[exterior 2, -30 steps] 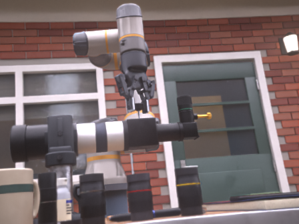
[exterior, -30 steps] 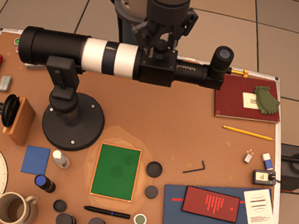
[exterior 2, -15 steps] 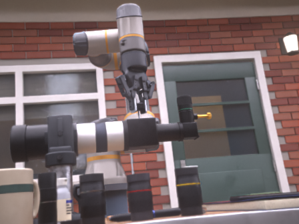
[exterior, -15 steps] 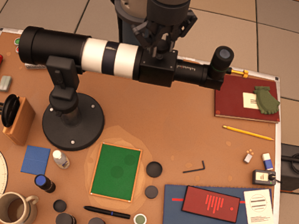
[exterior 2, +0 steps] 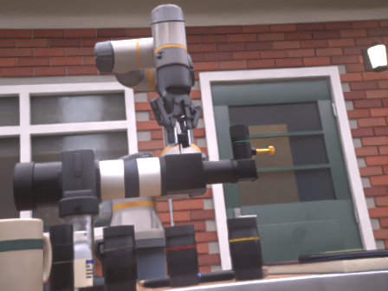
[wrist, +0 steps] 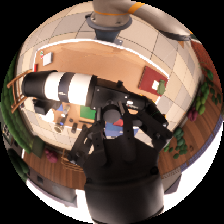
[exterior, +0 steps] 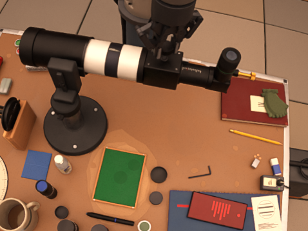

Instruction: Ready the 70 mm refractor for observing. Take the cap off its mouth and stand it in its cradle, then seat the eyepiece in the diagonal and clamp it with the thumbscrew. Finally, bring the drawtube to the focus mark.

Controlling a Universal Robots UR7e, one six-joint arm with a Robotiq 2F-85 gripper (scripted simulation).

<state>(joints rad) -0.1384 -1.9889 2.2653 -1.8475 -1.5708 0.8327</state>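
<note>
The refractor (exterior: 106, 61) sits on its black mount (exterior: 74, 124) at the back left of the brown table, its tube level and its mouth to the left. The eyepiece (exterior: 228, 61) stands in the diagonal at the right end, with the yellow thumbscrew (exterior: 245, 75) beside it. The cap (exterior: 10, 113) stands upright in the wooden cradle (exterior: 19, 124) at the left edge. My gripper (wrist: 113, 112) is above the black focuser block (exterior: 161, 69), its fingers closed on the focus knob (wrist: 111, 113) on top of the block. The drawtube (exterior: 196, 72) runs right from the block.
Behind the table stands my arm's base (wrist: 107, 23) on a tiled floor. A green mat (exterior: 118, 176) lies at the front centre, a red book (exterior: 254, 103) with a green glove at the right, and several dark eyepieces, a mug (exterior: 16, 214) and a pen along the front.
</note>
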